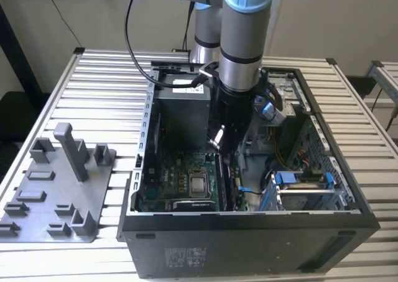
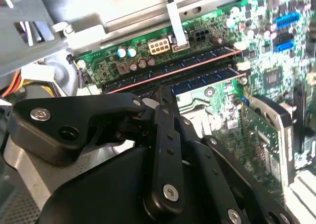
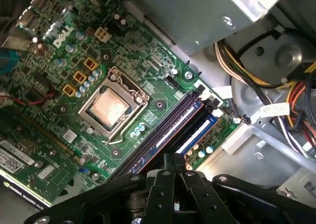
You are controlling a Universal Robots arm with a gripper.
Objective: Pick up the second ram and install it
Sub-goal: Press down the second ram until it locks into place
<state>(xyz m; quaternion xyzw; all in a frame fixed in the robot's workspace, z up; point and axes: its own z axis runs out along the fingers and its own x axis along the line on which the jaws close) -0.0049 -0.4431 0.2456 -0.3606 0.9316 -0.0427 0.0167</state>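
Far off to the exterior view's left of our gripper (image 1: 227,146) stands a grey fixture tray (image 1: 56,189). Our gripper itself is lowered into the open computer case (image 1: 249,232), fingers (image 2: 159,96) pinched narrow and holding nothing, their tips touching the second ram (image 2: 190,78). That stick sits in its motherboard slot directly beneath us, next to another seated module (image 2: 197,61).

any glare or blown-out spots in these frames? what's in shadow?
Exterior view: the table's slats glare pale; the open PC case is dim inside under the arm. Second wrist view: blown-out white at one corner, the gripper a dark mass. First wrist view: evenly lit, with sheen on the CPU.
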